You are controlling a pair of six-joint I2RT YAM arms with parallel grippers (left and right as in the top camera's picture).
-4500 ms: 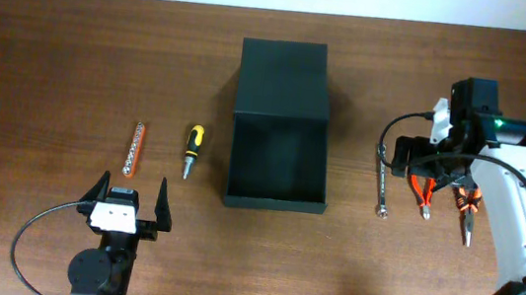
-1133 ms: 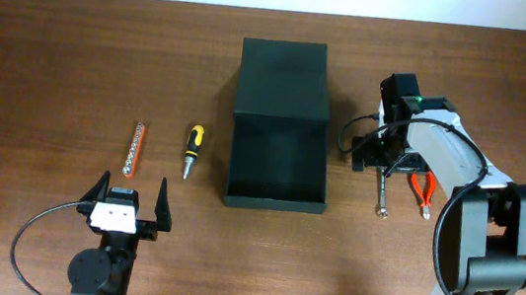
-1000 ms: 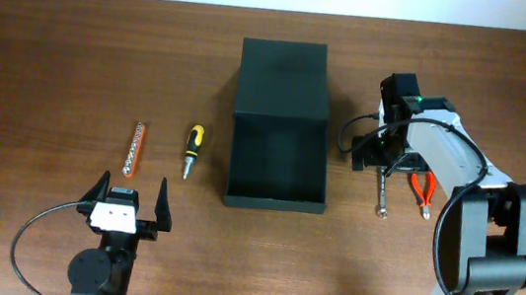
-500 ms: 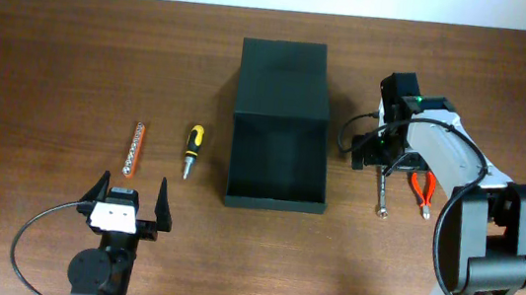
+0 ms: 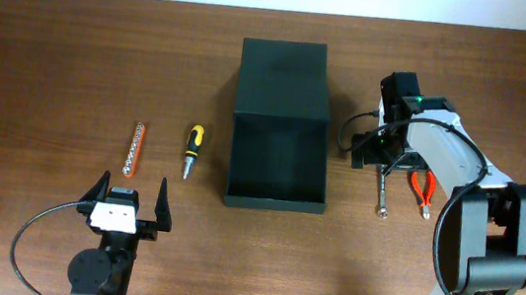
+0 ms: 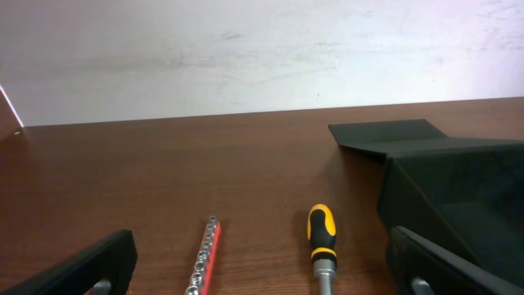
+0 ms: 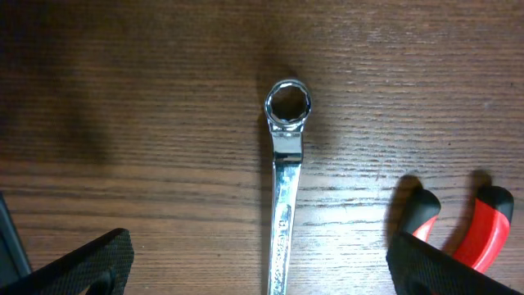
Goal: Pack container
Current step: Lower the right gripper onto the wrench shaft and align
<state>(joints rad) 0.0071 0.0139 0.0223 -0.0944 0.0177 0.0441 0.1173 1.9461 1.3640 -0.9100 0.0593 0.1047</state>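
Note:
The dark green-black container [image 5: 278, 159] stands open mid-table, its flap lid [image 5: 284, 78] laid back; its corner shows in the left wrist view [image 6: 458, 176]. My right gripper [image 5: 381, 164] is open, straddling a silver wrench [image 5: 380, 189] that lies on the table [image 7: 284, 180] between the fingers. Red-handled pliers [image 5: 424, 192] lie just right of it [image 7: 463, 225]. My left gripper [image 5: 128, 202] is open and empty near the front edge. A yellow-black screwdriver [image 5: 191, 147] [image 6: 322, 246] and a red socket rail [image 5: 135, 147] [image 6: 205, 256] lie ahead of it.
The wooden table [image 5: 55, 54] ends at a pale wall at the back [image 6: 246, 49]. The right arm's cable [image 5: 351, 138] loops close to the container's right wall.
Over the last 4.5 s my right arm swung left from above the pliers to over the wrench. In the last second nothing has visibly moved. The left arm has stayed still.

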